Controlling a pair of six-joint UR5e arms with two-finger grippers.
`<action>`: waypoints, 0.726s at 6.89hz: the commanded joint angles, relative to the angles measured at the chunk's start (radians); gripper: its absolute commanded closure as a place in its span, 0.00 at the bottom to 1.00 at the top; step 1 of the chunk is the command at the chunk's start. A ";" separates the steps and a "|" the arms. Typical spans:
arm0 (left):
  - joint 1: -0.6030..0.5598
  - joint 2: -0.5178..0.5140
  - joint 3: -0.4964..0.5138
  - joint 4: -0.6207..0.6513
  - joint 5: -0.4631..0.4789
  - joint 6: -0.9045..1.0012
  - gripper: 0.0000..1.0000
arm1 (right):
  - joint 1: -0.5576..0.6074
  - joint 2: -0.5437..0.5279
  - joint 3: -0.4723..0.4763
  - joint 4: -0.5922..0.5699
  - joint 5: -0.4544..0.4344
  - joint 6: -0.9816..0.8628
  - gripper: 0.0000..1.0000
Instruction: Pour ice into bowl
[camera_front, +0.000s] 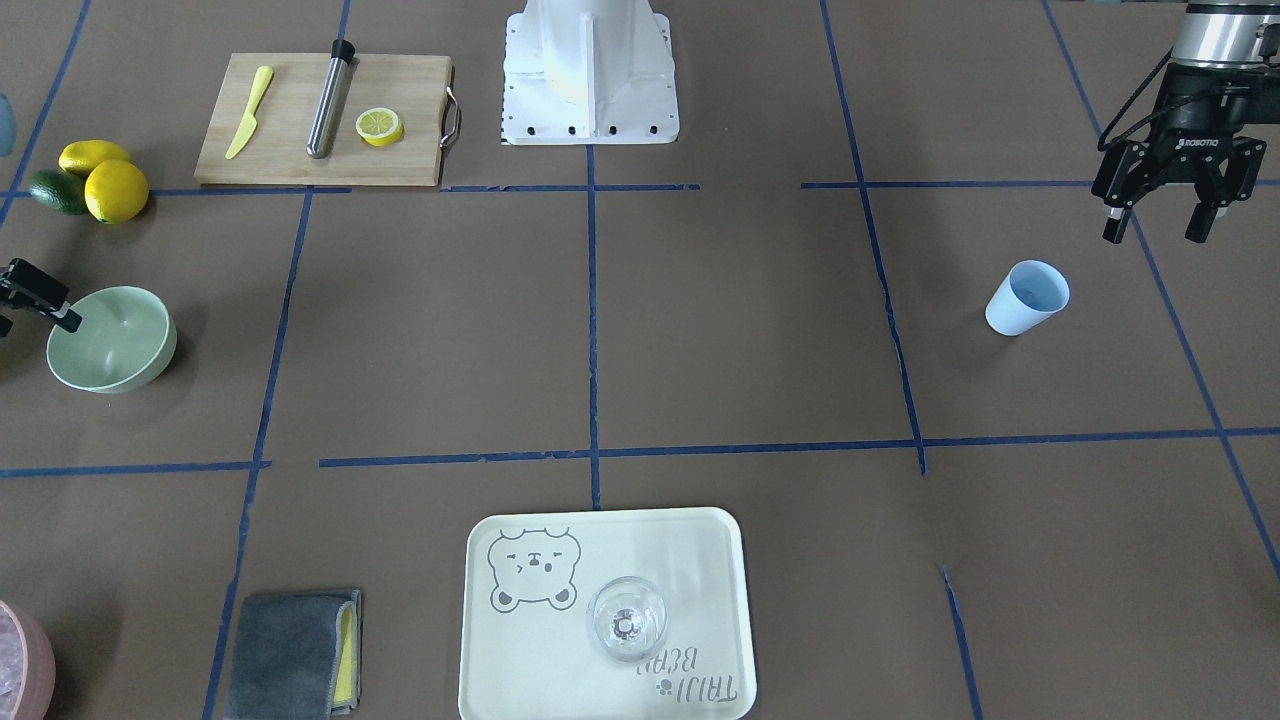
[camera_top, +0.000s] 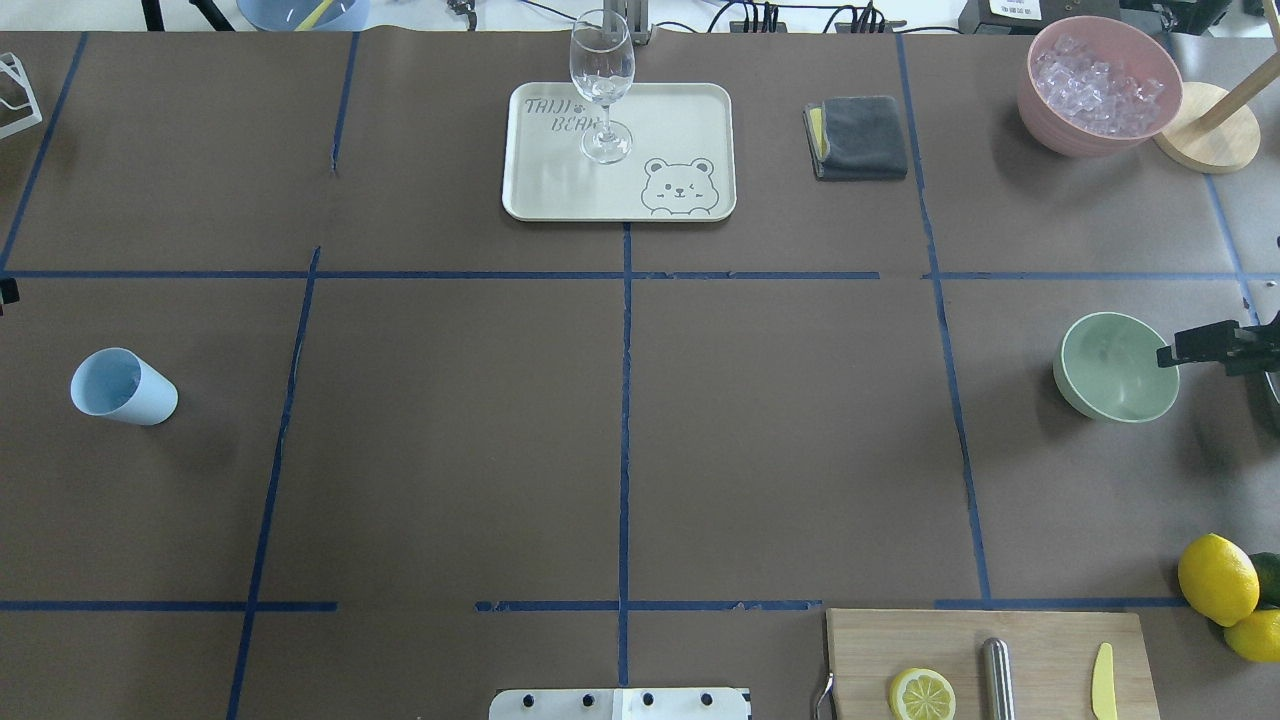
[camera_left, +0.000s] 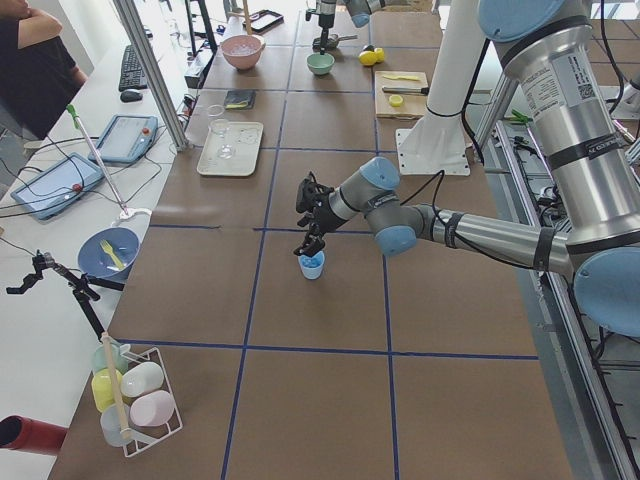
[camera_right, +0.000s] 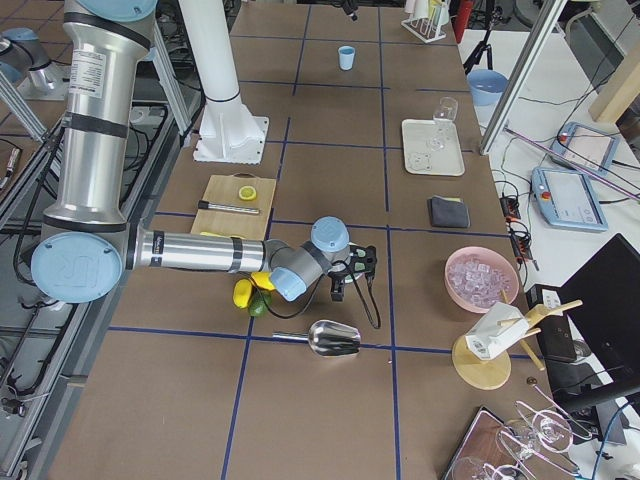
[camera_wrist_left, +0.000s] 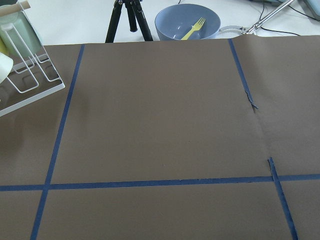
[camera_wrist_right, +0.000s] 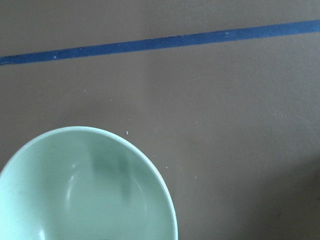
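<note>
The pale mint-green bowl (camera_front: 112, 338) stands upright near the table's right end and looks empty; it also shows in the overhead view (camera_top: 1115, 366) and the right wrist view (camera_wrist_right: 85, 190). My right gripper (camera_front: 30, 318) is open, with one finger (camera_top: 1205, 346) over the bowl's rim and holding nothing. The light blue cup (camera_front: 1028, 297) stands at the left end, also in the overhead view (camera_top: 122, 387). My left gripper (camera_front: 1158, 222) hangs open and empty above the table just beside the cup. I can make out no loose ice cubes in the cup or the bowl.
A pink bowl (camera_top: 1100, 85) of ice sits at the far right corner, next to a grey cloth (camera_top: 858, 137). A tray (camera_top: 560, 170) holds a wine glass (camera_top: 602, 80). A cutting board (camera_front: 320, 150) carries a knife, a metal rod and a lemon slice, with lemons (camera_front: 115, 190) beside it. A metal scoop (camera_right: 335, 340) lies near the right end.
</note>
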 joint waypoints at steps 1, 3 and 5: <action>0.028 0.018 0.003 -0.008 0.031 -0.014 0.00 | -0.019 0.008 -0.022 0.002 -0.004 0.007 0.17; 0.032 0.019 0.006 -0.008 0.031 -0.012 0.00 | -0.033 0.014 -0.025 0.000 -0.006 0.008 0.36; 0.034 0.019 0.007 -0.008 0.032 -0.012 0.00 | -0.033 0.015 -0.023 0.002 -0.003 0.002 1.00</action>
